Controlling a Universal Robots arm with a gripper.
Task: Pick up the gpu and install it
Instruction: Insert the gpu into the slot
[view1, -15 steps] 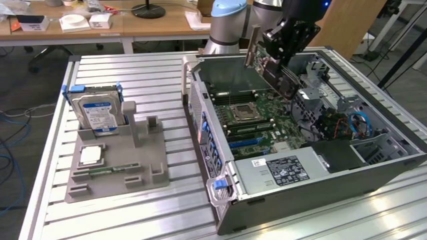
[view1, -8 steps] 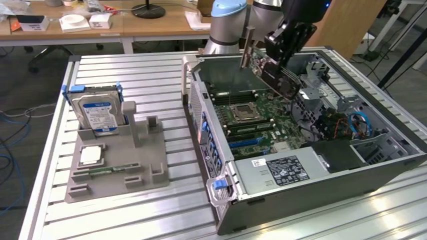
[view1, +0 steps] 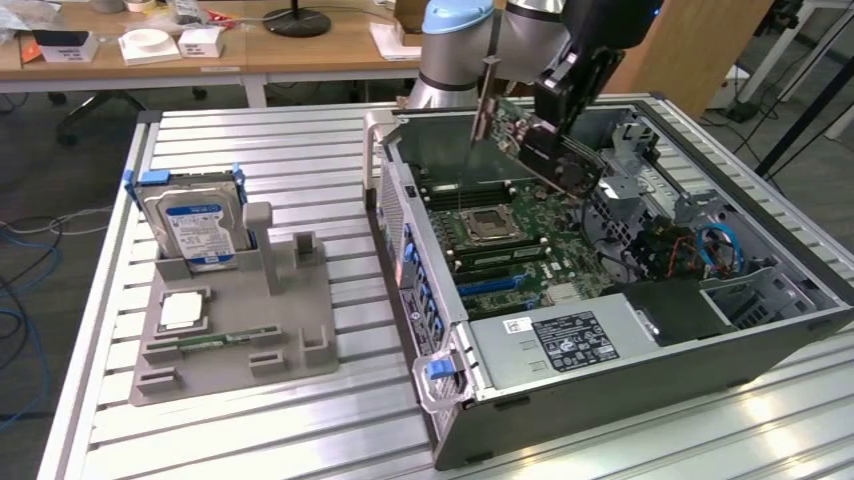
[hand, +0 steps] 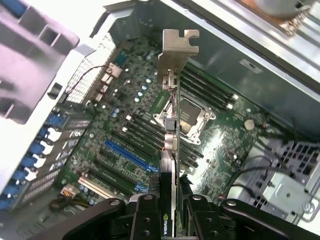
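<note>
The gpu (view1: 538, 148) is a thin card with a green board and a long metal bracket. It hangs tilted above the open computer case (view1: 441, 400), over the motherboard (view1: 514, 235). My gripper (view1: 563, 115) is shut on the card's upper edge. In the wrist view the gpu (hand: 172, 130) is seen edge-on, its bracket pointing away toward the case's rear wall. The gripper (hand: 170, 217) clamps it from both sides, with a black finger (hand: 145, 220) against the card. A blue expansion slot (hand: 125, 152) lies on the motherboard (hand: 225, 135) beside and below the card.
A grey holder tray (view1: 287, 330) sits at the exterior view's left, carrying an upright hard drive (view1: 198, 225), a processor chip (view1: 183, 310) and a green memory stick (view1: 220, 340). Inside the case are a power supply (view1: 567, 340), a drive cage (view1: 627, 150) and blue cables (view1: 721, 245).
</note>
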